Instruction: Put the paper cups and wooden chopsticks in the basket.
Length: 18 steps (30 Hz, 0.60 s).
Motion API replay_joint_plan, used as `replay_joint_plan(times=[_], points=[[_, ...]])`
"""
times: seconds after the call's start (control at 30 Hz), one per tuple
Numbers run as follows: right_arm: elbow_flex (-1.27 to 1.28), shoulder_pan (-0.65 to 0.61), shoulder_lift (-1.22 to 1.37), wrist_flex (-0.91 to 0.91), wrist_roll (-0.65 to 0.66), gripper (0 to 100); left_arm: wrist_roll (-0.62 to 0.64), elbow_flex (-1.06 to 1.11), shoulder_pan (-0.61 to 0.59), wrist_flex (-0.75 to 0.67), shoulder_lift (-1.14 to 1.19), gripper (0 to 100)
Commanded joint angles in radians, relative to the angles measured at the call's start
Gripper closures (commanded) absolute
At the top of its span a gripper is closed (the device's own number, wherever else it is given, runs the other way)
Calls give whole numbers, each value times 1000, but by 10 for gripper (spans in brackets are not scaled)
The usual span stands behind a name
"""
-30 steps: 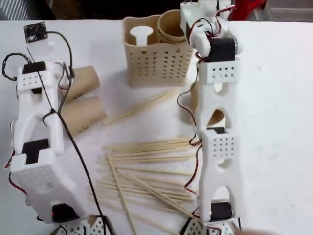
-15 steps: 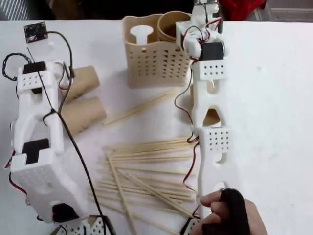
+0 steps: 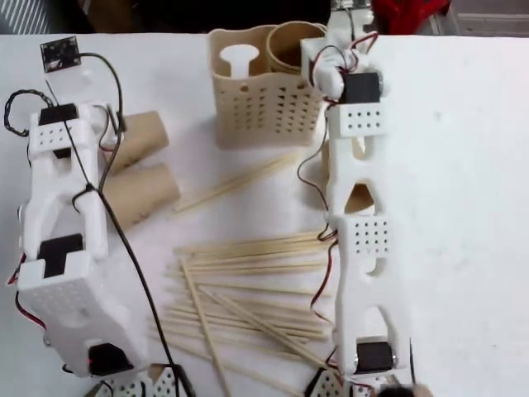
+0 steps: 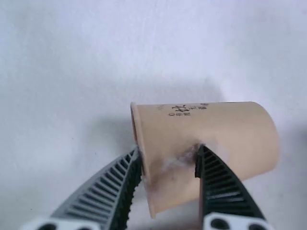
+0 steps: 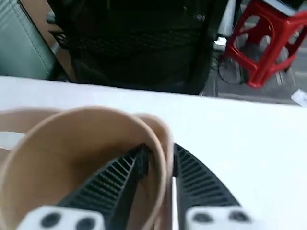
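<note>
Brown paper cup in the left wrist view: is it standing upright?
No, the brown paper cup lies on its side on the white table, between the fingers of the left tool.

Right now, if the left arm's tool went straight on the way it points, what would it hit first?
The paper cup lying on its side: the left tool points straight at it and seems to be touching it. Behind it lies the white table.
</note>
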Motion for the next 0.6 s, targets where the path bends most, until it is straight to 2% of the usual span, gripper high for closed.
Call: replay_joint_plan(times=[0.0, 0.27, 0.57], points=[[2, 15, -91, 153, 14, 926, -15, 6, 44, 2, 61, 806], [11, -54, -189, 308, 14, 985, -15, 8, 44, 3, 61, 806], [14, -107, -266, 423, 5, 985, -15, 8, 44, 2, 61, 806]])
